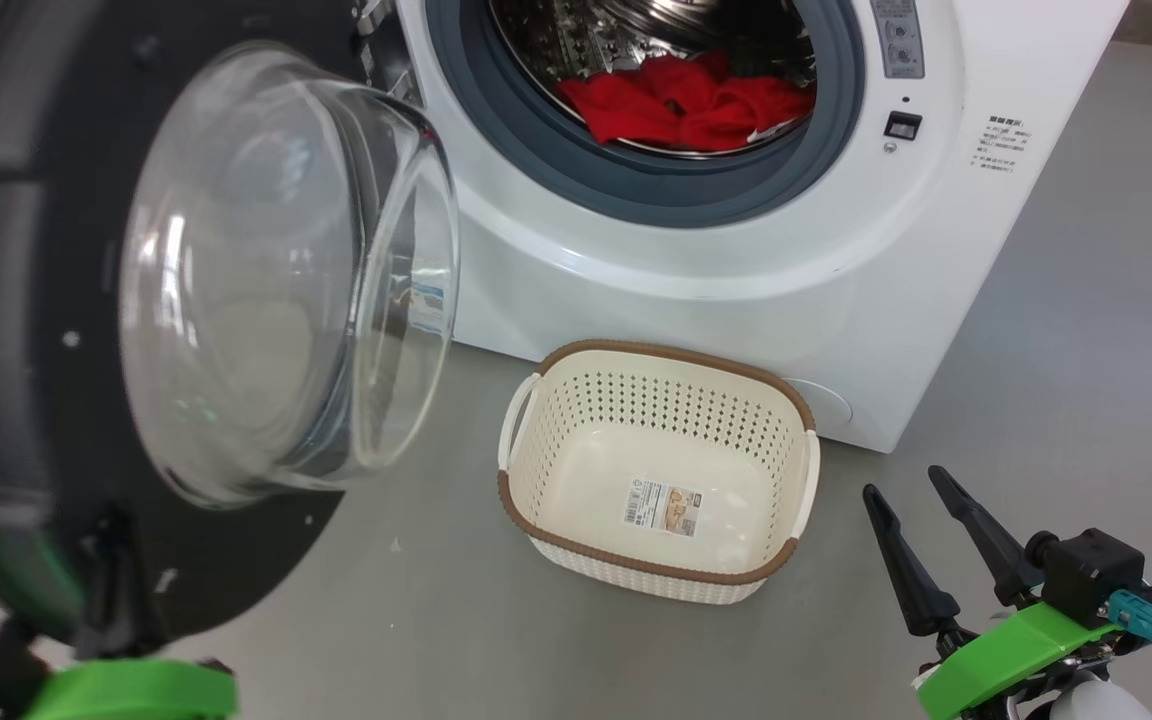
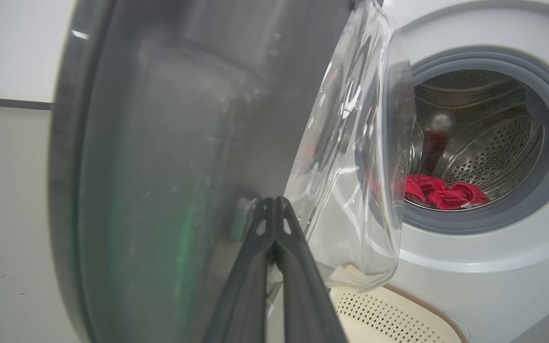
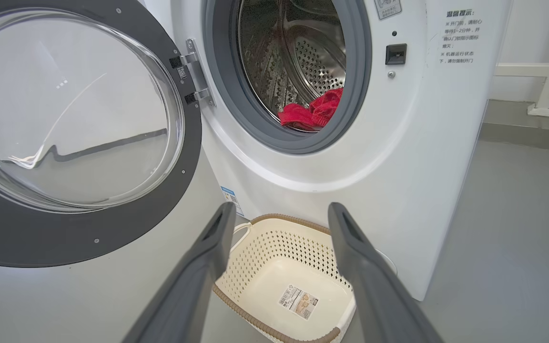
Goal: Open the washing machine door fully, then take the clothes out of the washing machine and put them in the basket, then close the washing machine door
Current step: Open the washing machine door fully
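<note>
The washing machine door stands swung out to the left, its clear glass dome facing the washing machine. Red clothes lie low in the steel drum, also seen as clothes and clothes. The cream basket sits empty on the floor in front of the washer. My left gripper is shut, its tips against the door's dark inner ring. My right gripper hangs open to the right of the basket; in the right wrist view this gripper points over the basket.
Grey floor spreads around the washer, widest to the right. The door hinge is on the washer's left side and the latch socket on its right. A white rail frame stands by the far wall.
</note>
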Motion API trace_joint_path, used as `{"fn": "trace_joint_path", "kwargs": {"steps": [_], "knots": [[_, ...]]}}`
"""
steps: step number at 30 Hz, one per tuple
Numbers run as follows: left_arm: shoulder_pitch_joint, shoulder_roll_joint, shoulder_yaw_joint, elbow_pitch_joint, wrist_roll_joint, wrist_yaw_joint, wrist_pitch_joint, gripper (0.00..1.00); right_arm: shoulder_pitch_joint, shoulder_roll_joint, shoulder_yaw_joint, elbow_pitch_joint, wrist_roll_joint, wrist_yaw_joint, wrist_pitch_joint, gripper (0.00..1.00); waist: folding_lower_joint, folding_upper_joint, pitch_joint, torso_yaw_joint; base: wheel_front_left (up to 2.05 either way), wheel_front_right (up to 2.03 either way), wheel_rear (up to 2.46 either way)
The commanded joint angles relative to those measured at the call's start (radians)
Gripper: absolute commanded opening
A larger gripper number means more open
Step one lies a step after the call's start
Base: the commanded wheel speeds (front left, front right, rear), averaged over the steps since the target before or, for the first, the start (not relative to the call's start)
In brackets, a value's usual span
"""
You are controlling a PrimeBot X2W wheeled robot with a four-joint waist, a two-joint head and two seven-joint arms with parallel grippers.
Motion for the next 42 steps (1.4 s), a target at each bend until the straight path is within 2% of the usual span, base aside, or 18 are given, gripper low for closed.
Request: {"fn": "trace_joint_path", "kwargs": {"steps": [1, 15, 34, 42], "knots": [[-0.07, 0.043, 0.079, -0.032, 0.015, -0.002, -0.015, 0.0, -0.025, -0.016, 0.022, -0.027, -0.009, 0.005, -0.009, 1.0, 0.0, -0.0001, 0.007, -0.001, 0.0, 0.0, 0.0], [-0.205, 0.093, 0.277, 0.085, 0.084, -0.038, -0.015, 0.0, -0.049, -0.033, 0.026, -0.036, -0.009, 0.005, -0.009, 1.0, 0.0, -0.0001, 0.064, -0.02, 0.0, 0.0, 0.0], [-0.37, 0.183, 0.447, 0.253, 0.171, -0.076, -0.015, 0.0, -0.106, -0.058, 0.04, -0.049, -0.011, 0.005, -0.009, 1.0, 0.0, -0.0001, 0.166, -0.055, 0.0, 0.0, 0.0], [-0.43, 0.229, 0.509, 0.319, 0.211, -0.073, -0.015, 0.0, -0.133, -0.069, 0.037, -0.057, -0.013, 0.005, -0.009, 1.0, 0.0, -0.0001, 0.215, -0.069, 0.0, 0.0, 0.0]]}}
